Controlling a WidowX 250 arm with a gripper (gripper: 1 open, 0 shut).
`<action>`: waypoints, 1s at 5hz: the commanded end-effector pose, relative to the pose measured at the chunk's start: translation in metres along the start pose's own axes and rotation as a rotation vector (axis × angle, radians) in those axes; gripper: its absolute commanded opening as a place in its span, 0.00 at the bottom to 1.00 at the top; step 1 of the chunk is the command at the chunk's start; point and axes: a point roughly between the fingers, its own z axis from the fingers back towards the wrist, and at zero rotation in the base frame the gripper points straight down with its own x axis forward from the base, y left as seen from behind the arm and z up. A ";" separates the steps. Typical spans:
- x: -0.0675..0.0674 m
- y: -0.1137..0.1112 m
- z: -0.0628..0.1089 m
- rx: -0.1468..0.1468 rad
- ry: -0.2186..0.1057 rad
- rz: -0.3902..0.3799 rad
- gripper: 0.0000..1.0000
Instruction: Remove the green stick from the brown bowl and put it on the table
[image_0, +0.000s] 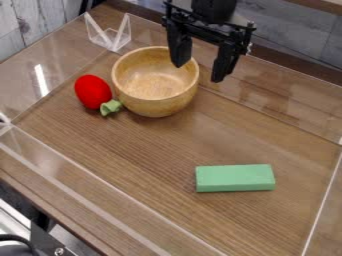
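Note:
The green stick (235, 178) is a flat mint-green bar lying flat on the table (147, 170), toward the front right. The brown bowl (155, 82) stands at the back centre and its pale inside looks empty. My gripper (201, 62) hangs above the bowl's right rim with its two black fingers spread apart. It holds nothing. It is well behind and above the green stick.
A red fruit toy (92, 91) with a small green leaf lies just left of the bowl. A clear acrylic stand (107, 32) is at the back left. Low clear walls (325, 190) edge the table.

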 end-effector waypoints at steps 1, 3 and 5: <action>0.002 0.005 -0.008 -0.011 -0.009 0.078 1.00; 0.011 0.025 -0.020 -0.008 -0.061 -0.045 1.00; 0.017 0.015 -0.006 -0.003 -0.115 -0.105 1.00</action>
